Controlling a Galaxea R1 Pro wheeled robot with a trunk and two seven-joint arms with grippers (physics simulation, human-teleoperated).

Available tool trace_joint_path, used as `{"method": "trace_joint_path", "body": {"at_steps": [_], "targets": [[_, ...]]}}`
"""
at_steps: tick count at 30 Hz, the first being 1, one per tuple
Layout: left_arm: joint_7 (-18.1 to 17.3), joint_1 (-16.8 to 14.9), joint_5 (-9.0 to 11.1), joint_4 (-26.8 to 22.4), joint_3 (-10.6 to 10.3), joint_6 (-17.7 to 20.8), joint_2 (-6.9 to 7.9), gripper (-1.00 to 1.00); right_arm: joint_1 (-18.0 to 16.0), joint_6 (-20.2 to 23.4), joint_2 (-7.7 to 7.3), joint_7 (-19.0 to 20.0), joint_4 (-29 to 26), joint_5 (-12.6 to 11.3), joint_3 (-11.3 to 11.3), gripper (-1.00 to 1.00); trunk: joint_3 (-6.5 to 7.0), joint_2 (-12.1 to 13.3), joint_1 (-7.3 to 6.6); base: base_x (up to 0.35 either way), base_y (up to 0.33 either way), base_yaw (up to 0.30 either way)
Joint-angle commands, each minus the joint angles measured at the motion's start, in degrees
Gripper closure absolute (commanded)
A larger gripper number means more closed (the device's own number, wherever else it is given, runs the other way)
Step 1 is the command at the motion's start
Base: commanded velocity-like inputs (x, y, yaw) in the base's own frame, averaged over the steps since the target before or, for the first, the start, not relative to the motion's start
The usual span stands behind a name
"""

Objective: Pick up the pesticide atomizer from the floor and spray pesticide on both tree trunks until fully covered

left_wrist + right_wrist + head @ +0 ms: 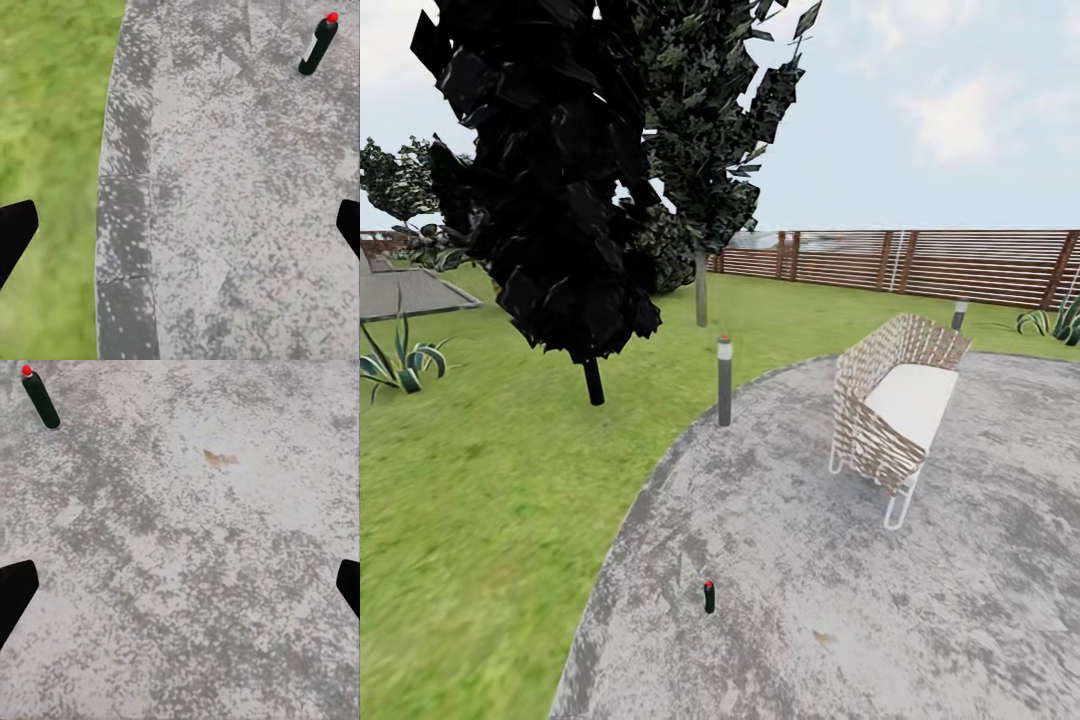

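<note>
Two grippers hang over the ground, each with its dark fingers spread wide apart and nothing between them. The left gripper (180, 225) hovers above the curved edge where the paving (240, 210) meets the lawn (45, 135); the right gripper (180, 585) hovers over bare paving, near a small brown leaf (220, 457).

Both wrist views catch the pesticide atomizer (319, 45), dark green with a red top, well clear of the fingers. The left wrist view shows a pale patch along one side; the right wrist view does not.

From the head view, the atomizer stands upright at about 6 o'clock on the paving, close to the grass edge. Beyond it, at 12 o'clock, a grey post (724, 381) rises at the rim of the paving. At 2 o'clock sits a woven bench (890, 420) with a white cushion. At 10 o'clock a dark conifer (550, 170) stands on the lawn; behind it rises a tree (705, 130) with a pale trunk (701, 288). Farthest off, a slatted brown fence (920, 262) runs across.
</note>
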Motion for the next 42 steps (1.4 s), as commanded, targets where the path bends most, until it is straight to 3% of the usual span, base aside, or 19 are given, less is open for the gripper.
{"method": "trace_joint_path", "body": {"at_steps": [1,42], "targets": [[0.04,-0.04,0.0,0.06,0.08,-0.19,-0.01,-1.0,-0.03,-0.18,-0.02,-0.02,0.03,0.04,0.01,-1.0,-0.06,-0.03,0.01,0.162,0.31,0.0],[0.04,-0.04,0.0,-0.03,0.12,-0.19,0.0,-1.0,-0.03,-0.23,-0.03,-0.11,0.05,-0.04,-0.24,-1.0,-0.06,-0.03,0.01,0.167,0.31,0.0]]}}
